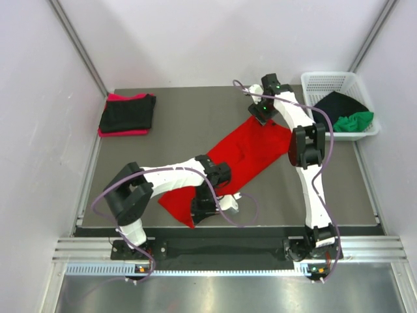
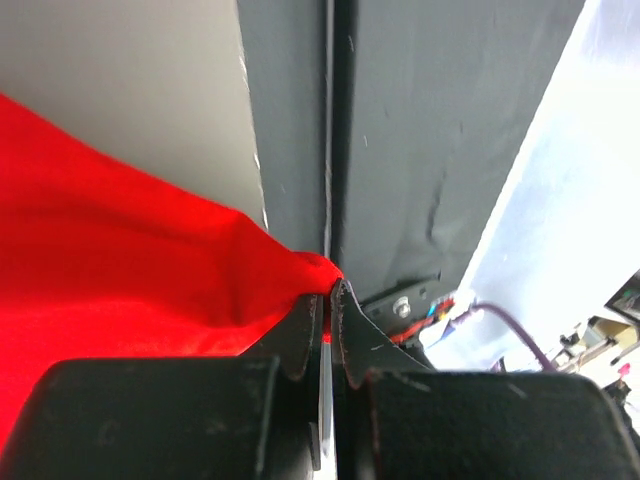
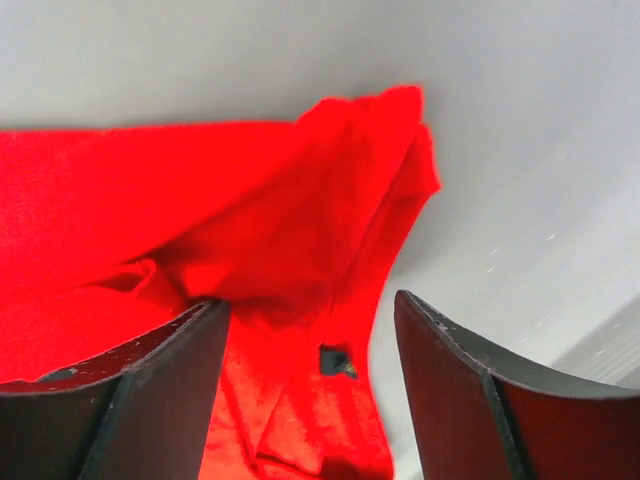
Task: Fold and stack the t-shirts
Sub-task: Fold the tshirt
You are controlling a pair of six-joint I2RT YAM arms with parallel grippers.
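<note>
A bright red t-shirt (image 1: 244,156) lies spread diagonally across the grey table. My left gripper (image 1: 203,210) is at its near left end, shut on a pinch of the red cloth (image 2: 150,270). My right gripper (image 1: 260,112) is at its far right end, open, jaws straddling a bunched red corner (image 3: 300,250) with a small dark tag (image 3: 336,361). A folded stack, black t-shirt (image 1: 129,111) on a pinkish red one (image 1: 117,132), sits at the back left. A black t-shirt (image 1: 339,104) and a green t-shirt (image 1: 355,120) lie in the basket.
The white lattice basket (image 1: 326,81) stands at the back right corner. Pale walls enclose the table on three sides. The metal rail (image 1: 228,248) with both arm bases runs along the near edge.
</note>
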